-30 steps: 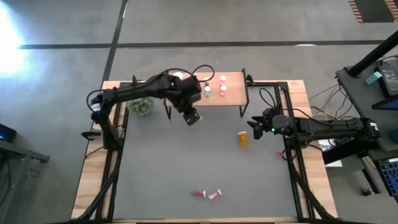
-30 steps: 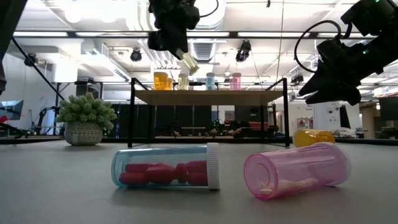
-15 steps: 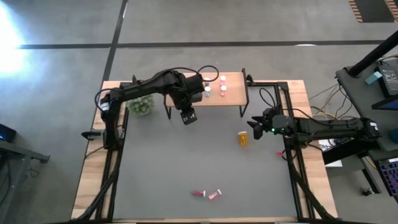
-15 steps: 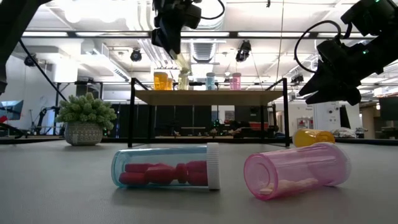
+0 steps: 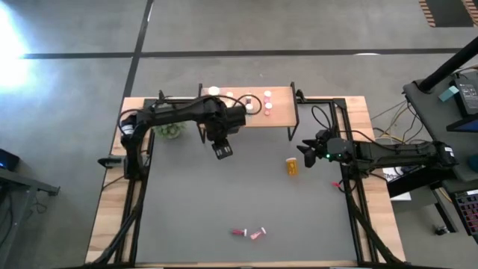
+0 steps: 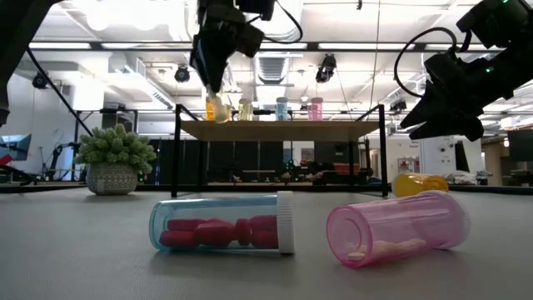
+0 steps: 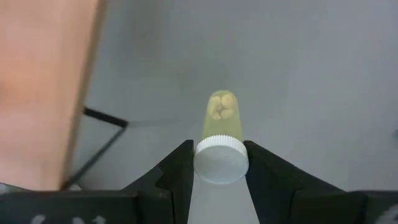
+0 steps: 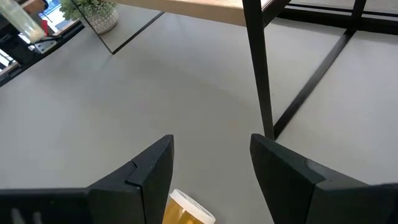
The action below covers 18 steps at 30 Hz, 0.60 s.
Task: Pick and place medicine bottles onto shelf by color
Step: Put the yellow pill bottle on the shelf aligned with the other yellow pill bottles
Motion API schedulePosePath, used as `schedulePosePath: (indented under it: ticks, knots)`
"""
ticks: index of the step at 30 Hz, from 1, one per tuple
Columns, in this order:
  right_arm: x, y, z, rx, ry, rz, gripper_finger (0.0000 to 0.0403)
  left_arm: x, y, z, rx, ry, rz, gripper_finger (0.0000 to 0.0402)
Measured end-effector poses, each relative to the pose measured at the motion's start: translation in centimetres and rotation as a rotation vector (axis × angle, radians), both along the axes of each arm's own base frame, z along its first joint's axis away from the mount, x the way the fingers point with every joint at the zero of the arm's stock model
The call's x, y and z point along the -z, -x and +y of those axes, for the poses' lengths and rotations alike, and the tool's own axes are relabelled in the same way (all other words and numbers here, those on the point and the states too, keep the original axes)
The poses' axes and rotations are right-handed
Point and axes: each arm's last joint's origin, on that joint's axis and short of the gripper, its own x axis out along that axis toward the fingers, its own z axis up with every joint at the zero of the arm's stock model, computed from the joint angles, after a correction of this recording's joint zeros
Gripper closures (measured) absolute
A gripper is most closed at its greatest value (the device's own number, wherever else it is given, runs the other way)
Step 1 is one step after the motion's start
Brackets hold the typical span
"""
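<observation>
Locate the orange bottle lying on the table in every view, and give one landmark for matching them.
High view: orange bottle, right of centre, just ahead of the right gripper.
Low view: far right, lying behind the pink bottle.
Left wrist view: not in it.
Right wrist view: bottom edge, between the gripper's fingers.
Shared landmark: the shelf.

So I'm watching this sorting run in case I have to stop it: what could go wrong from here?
1. The left gripper pinches the yellowish bottle only by its cap, so it might tip or slip.
2. The shelf already carries a row of bottles; setting another down could knock one over.
3. The open right gripper hangs over the lying orange bottle, which might roll if nudged.
</observation>
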Motion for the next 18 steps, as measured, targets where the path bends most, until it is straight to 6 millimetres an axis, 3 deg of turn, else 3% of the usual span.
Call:
schedulePosePath:
  ticks: [10,18]
  knots:
    - [0.0,0.0,0.0,0.0,0.0,0.0,0.02,3.3,-0.3,-0.6,-0.229,0.034,0.096,0.0288]
    - [0.0,0.0,0.0,0.0,0.001,-0.003,0.02,6.6,-1.7,-0.3,-0.419,0.052,0.171,0.0288]
